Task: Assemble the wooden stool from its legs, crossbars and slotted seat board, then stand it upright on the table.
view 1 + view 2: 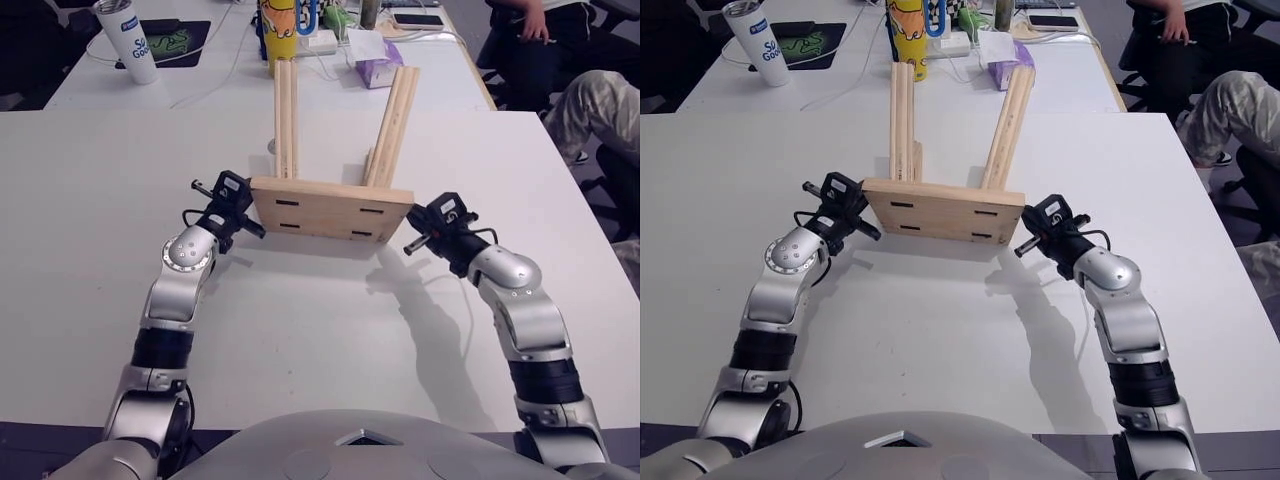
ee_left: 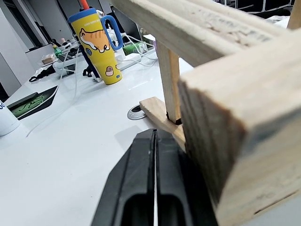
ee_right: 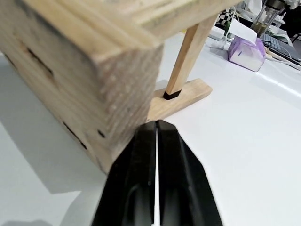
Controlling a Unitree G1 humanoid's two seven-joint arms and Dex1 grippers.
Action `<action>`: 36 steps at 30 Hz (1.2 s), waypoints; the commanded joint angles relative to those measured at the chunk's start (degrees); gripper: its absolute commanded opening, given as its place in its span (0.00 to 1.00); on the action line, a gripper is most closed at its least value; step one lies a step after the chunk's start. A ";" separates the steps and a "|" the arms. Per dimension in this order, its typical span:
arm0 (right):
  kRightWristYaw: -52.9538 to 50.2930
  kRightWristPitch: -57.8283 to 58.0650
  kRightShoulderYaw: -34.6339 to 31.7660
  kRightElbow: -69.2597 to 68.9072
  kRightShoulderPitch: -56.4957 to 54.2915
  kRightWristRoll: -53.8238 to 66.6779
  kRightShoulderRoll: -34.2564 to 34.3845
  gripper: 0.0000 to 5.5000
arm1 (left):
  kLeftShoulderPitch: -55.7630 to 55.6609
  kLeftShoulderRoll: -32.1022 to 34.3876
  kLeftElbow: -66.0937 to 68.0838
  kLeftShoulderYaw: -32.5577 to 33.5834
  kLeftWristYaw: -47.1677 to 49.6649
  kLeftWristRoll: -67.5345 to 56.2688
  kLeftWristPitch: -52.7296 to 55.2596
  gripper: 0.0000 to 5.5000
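The wooden stool is tipped over, its slotted seat board point(image 1: 330, 208) facing me and raised off the white table point(image 1: 300, 340). Its legs point(image 1: 286, 120) point(image 1: 392, 125) run away from me toward the far edge. A leg end point(image 2: 160, 117) point(image 3: 181, 99) rests on the table with an upright crossbar slotted into it. My left gripper point(image 1: 245, 210) is shut, its fingertips point(image 2: 154, 139) against the board's left end. My right gripper point(image 1: 420, 232) is also shut and sits at the board's right end point(image 3: 94, 80). Nothing is between either pair of fingers.
A cable grommet point(image 1: 271, 146) sits in the table beside the left legs. On the table behind stand a yellow cartoon cup point(image 1: 280, 30), a white tumbler point(image 1: 130, 40) and a purple tissue box point(image 1: 378, 70). Seated people are at the back right.
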 commanded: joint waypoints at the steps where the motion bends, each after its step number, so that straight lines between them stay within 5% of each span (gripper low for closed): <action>1: 6.54 0.43 3.25 -5.28 0.63 6.53 1.35 0.00 | 4.63 -3.74 -14.15 -7.07 -2.46 -4.23 4.50 0.00; 19: 2.17 -1.92 2.64 4.08 2.81 0.17 -2.08 0.00 | 11.36 3.22 -10.28 -1.72 -0.18 -0.26 8.28 0.00; 36: -4.37 -4.81 6.72 16.60 -0.43 -6.34 4.86 0.00 | 10.80 2.35 -1.67 -5.34 0.80 2.43 8.65 0.00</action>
